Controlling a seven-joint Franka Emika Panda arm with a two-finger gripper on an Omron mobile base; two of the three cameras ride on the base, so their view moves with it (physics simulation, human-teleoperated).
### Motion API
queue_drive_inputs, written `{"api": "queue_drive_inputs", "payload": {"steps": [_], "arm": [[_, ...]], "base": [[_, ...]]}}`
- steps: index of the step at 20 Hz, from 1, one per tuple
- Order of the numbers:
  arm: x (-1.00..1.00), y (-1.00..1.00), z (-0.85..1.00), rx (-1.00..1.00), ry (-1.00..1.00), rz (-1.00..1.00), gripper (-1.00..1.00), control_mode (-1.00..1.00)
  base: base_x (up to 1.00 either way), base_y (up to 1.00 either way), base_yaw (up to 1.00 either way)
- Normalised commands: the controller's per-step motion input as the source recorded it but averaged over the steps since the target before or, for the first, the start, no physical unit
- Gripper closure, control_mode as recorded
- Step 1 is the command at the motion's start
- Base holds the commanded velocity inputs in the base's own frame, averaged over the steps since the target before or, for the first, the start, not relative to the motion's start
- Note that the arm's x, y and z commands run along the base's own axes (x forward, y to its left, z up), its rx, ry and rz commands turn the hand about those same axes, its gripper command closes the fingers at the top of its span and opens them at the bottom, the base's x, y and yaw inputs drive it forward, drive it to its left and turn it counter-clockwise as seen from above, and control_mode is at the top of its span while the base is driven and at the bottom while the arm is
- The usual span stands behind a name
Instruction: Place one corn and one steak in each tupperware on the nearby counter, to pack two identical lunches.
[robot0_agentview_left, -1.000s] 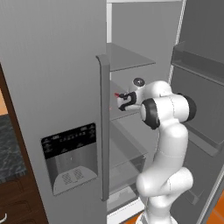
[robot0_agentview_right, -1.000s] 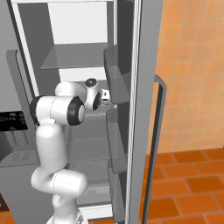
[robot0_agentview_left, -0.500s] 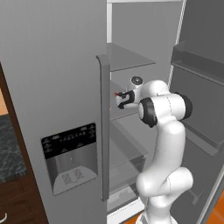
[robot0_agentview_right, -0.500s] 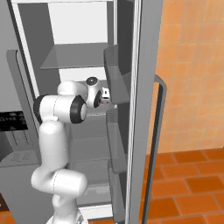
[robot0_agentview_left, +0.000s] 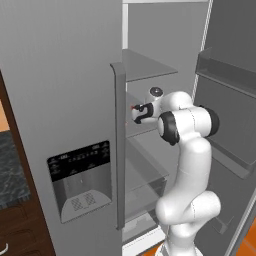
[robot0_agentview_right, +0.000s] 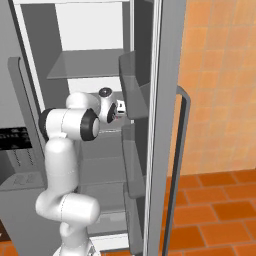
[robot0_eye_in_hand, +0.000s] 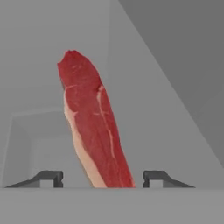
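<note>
A dark-red steak with a pale streak lies on a fridge shelf and runs away from the hand in the hand view. My gripper straddles its near end. The two fingertips stand apart, with a gap on each side of the meat. From the left base view the gripper reaches into the middle shelf behind the closed left door, with a speck of red steak at its tip. The right base view has the gripper by the door bins. A strip of the counter lies at far left. Corn and tupperware are out of view.
The closed left fridge door carries a dispenser panel and a tall handle close beside the hand. A glass shelf hangs above and a drawer sits below. The open right door holds bins.
The hand has pushed slightly deeper onto the shelf. The fingers have drawn in from wide open toward the steak's sides.
</note>
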Motion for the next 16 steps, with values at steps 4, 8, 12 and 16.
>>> {"api": "queue_drive_inputs", "payload": {"steps": [4,8,12,16], "arm": [[0.00,-0.19,-0.37,0.00,-0.04,0.00,1.00,-1.00],[0.00,-0.02,-0.17,0.00,-0.11,0.01,1.00,-1.00],[-0.39,0.00,0.02,0.00,-0.25,0.00,1.00,-1.00],[-0.67,0.02,0.40,0.00,-0.45,-0.06,1.00,-1.00]], "base": [[0.00,0.00,0.00],[0.00,0.00,0.00],[0.00,0.00,0.00],[0.00,0.00,0.00]]}}
